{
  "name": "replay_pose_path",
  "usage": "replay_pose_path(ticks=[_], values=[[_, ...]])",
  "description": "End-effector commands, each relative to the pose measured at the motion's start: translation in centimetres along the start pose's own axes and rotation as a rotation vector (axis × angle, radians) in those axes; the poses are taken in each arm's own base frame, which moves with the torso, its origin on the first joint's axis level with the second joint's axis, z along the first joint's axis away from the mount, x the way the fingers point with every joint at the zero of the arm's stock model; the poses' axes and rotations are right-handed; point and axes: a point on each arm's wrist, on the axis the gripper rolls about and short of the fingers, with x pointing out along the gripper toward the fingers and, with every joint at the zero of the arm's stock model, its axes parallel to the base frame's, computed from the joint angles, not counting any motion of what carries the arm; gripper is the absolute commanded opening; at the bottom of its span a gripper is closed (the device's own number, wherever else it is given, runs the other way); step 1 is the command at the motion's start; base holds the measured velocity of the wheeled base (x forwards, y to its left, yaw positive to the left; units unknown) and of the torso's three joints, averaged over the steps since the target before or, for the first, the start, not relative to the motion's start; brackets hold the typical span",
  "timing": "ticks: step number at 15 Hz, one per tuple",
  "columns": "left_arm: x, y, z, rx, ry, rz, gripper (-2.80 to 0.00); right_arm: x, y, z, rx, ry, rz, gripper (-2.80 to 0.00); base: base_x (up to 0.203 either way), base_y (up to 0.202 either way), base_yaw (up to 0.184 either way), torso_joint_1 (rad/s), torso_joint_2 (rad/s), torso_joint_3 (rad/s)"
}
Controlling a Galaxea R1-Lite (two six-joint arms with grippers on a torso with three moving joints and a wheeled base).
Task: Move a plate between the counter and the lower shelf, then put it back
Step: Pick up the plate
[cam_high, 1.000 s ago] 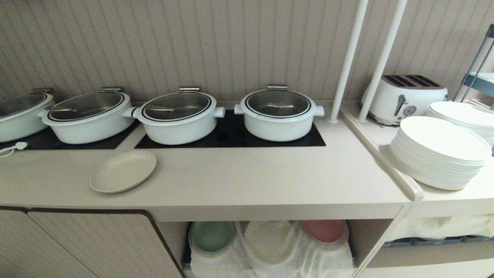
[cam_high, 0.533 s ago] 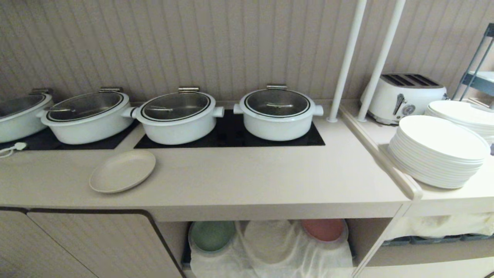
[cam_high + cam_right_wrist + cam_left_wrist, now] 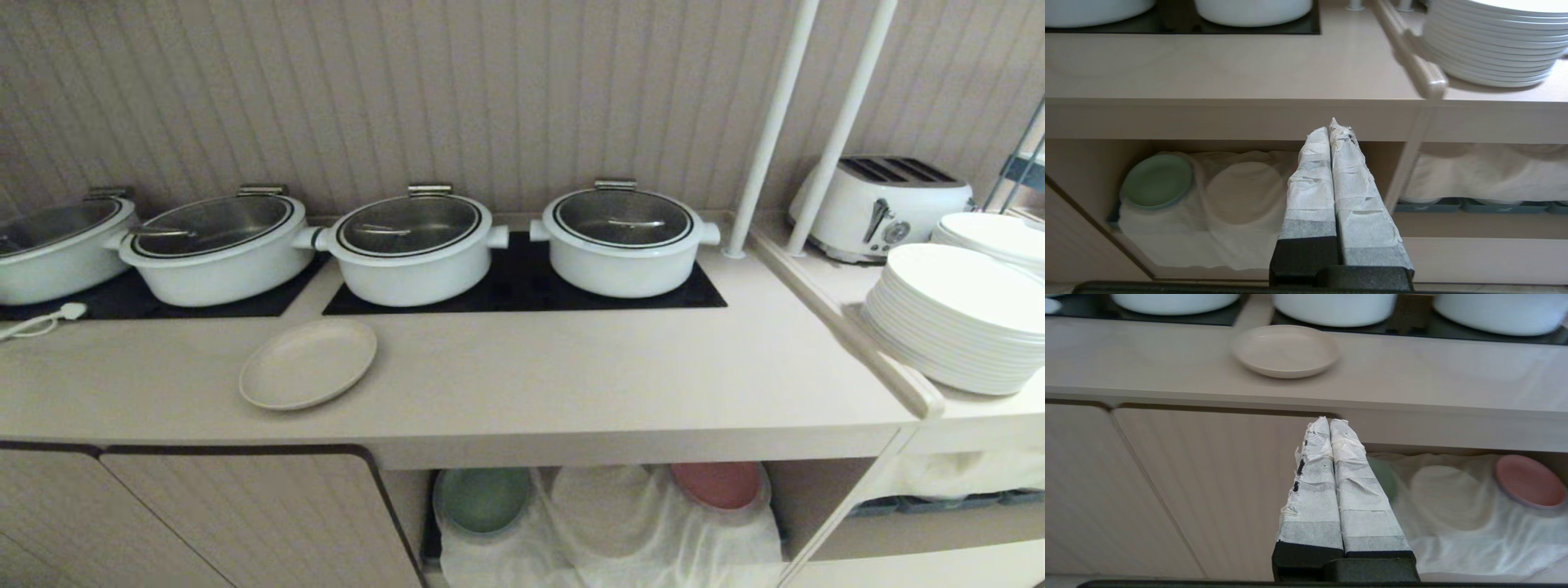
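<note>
Both grippers hang in front of the cabinet, each seen only by its own wrist camera. The left gripper (image 3: 1329, 422) has its taped fingers pressed together on nothing, tips level with the front edge of the counter (image 3: 571, 384), at the centre of its frame. The right gripper (image 3: 1331, 126) is likewise clenched and empty, its tips before the mouth of the lower shelf (image 3: 1094, 163).

Against the picture a second ago, the whole head view has slid to the right by one amount, pots, poles and plates alike, so the camera moved, not the things.

The plate (image 3: 308, 363) lies flat on the counter, open face up, in the lower left of the head frame, just in front of the black hob panels (image 3: 522, 286). Being round, it has no long axis; it only looks oval from this angle.

Counted in the head view: one beige plate, four lidded white pots (image 3: 412, 249) in a row, two hob panels, two white poles (image 3: 767, 131), one toaster (image 3: 882, 204) at the upper right, and two stacks of white plates (image 3: 955, 327) at the right edge. On the shelf's white cloth (image 3: 620, 523) sit one green plate (image 3: 483, 500) and one pink plate (image 3: 717, 483).
</note>
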Motion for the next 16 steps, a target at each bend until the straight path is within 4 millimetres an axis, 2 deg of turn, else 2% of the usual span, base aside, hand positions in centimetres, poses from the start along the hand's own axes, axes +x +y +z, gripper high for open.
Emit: replay_pose_path(ticks=[1,16], values=[[0.00,0.00,0.00,-0.001,-0.001,0.001,-2.80,0.01,0.00,0.01,-0.001,0.001,0.001,-2.80,0.000,0.194,-0.003,-0.002,0.01,0.002],[0.00,0.00,0.00,-0.001,-0.001,0.001,-2.80,0.00,0.00,0.02,0.000,0.001,0.001,-2.80,0.000,0.198,0.001,0.004,0.00,0.001]])
